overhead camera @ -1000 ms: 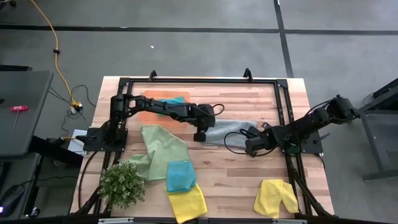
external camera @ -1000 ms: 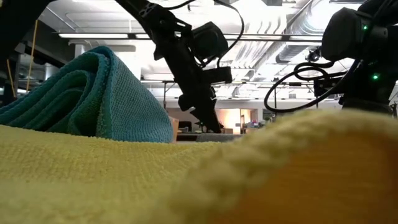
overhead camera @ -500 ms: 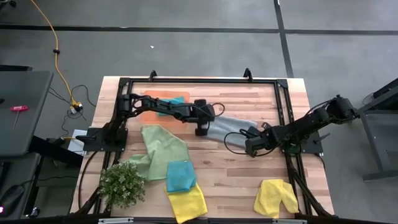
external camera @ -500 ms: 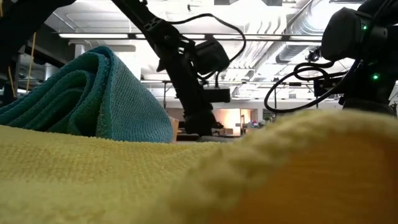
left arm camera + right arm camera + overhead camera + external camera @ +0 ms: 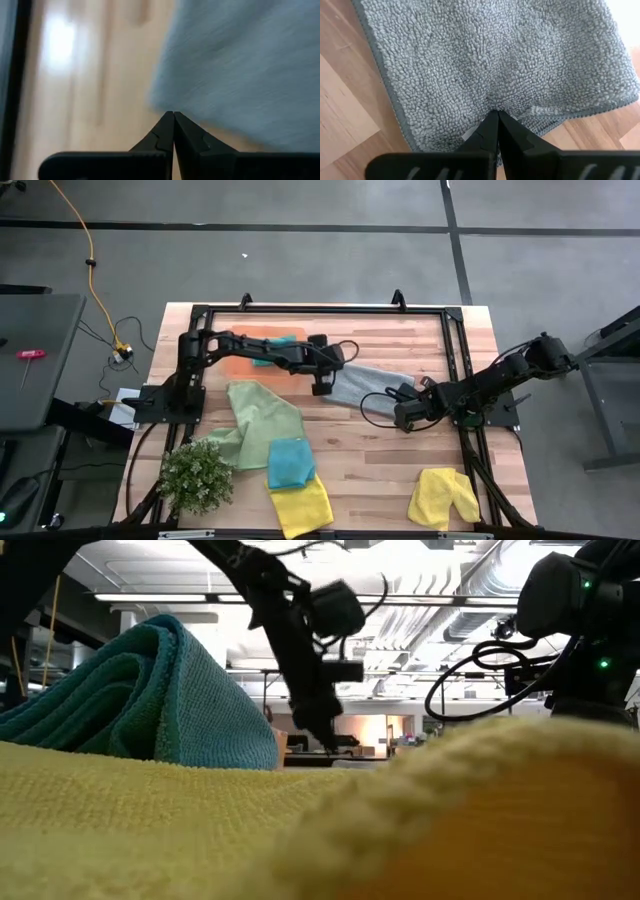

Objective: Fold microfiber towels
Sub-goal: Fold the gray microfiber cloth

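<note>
While the grey towel (image 5: pixel 365 385) lies spread on the wooden worktop (image 5: pixel 370 450) between the two arms, both end effectors sit at its edges with fingers pressed tight together. Left end effector (image 5: pixel 320 389) is at the towel's left corner, clenched, the tips just at the cloth's edge in its wrist view, and whether fabric is pinched I cannot tell. Right end effector (image 5: pixel 392 393) is clenched on the grey towel's right side, tips buried in the pile. Elsewhere, a light green towel (image 5: pixel 258 420) lies near the plant (image 5: pixel 197 476), a teal towel (image 5: pixel 291 461) overlaps a yellow towel (image 5: pixel 301 504), and another yellow towel (image 5: pixel 444 497) sits at the right front corner.
</note>
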